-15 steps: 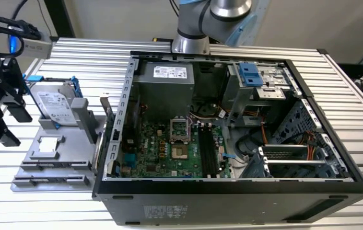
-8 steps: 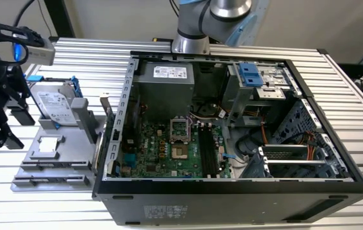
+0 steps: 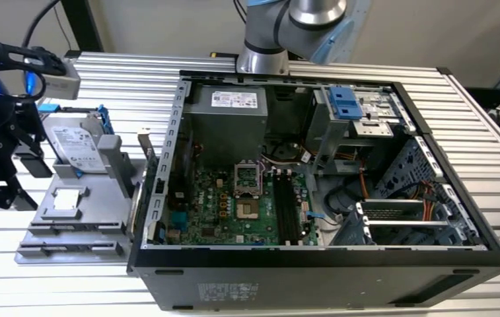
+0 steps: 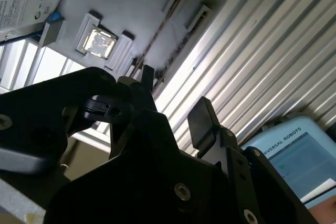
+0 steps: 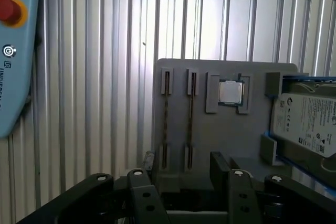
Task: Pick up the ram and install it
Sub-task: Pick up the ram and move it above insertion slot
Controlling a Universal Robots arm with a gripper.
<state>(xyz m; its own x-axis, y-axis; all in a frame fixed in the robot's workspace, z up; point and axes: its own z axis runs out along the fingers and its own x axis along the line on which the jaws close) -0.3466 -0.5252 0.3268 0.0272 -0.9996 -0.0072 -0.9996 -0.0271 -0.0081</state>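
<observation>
Gripper (image 5: 184, 165): spread wide, empty, poised over the grey holder (image 5: 231, 145), touching neither stick.
Ram (image 5: 167, 114): edge-on in a narrow slot of that holder, a second stick (image 5: 191, 114) just beside it. Holder at lower left of the exterior view, outside the open computer case (image 3: 320, 277).
Risks, as judged: pinching both sticks or the slot wall through poor centring; tilting and jamming on lift-out; clipping the processor chip (image 5: 231, 92) or hard drive (image 5: 304, 124) nearby.
</observation>
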